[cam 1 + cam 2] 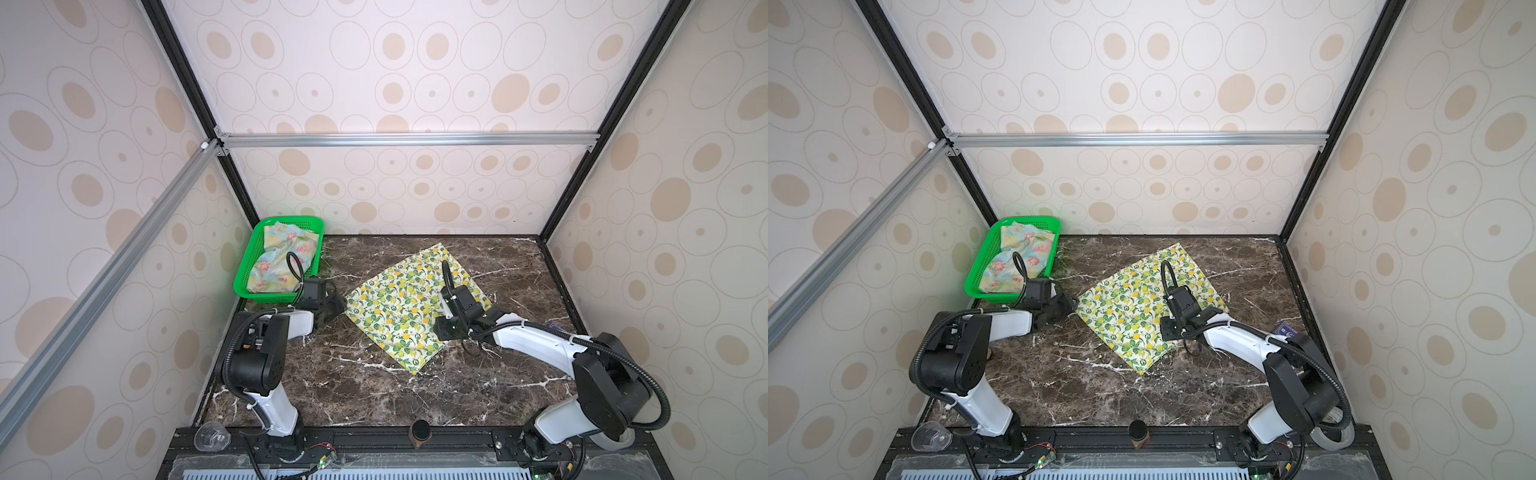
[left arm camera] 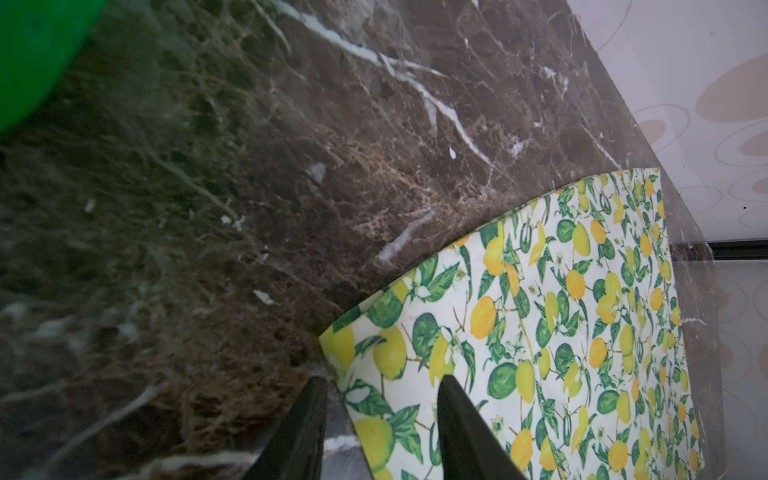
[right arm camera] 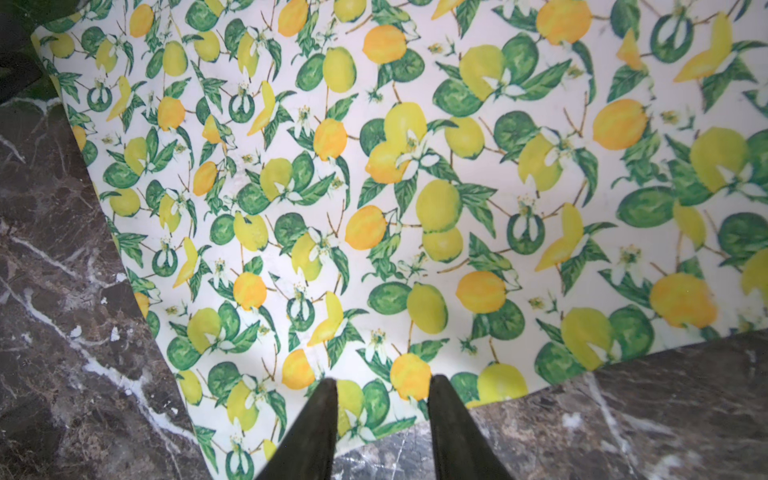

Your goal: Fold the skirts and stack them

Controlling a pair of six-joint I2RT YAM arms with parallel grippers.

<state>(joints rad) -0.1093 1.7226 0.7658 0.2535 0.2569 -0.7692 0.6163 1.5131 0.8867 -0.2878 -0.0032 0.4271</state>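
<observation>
The lemon skirt point(image 1: 399, 307), cream with yellow fruit and green leaves, is seen spread flat and set diagonally on the dark marble table point(image 1: 353, 386) in both top views. The left gripper point(image 2: 382, 380) is held low at the lemon skirt's left corner. In the left wrist view its fingers point(image 2: 461, 424) are shown parted, one over the cloth and one over bare table just off the skirt's edge, with nothing pinched between them. The right gripper point(image 3: 383, 379) is poised over the lemon skirt's right-hand edge. Its fingers point(image 3: 316, 424) are likewise spread, and the cloth beneath is seen lying flat and ungripped. The floral skirt point(image 1: 282, 257), pastel with pink flowers, is pictured crumpled inside a green basket point(image 1: 245, 286) placed beyond the lemon skirt's left corner and apart from it.
</observation>
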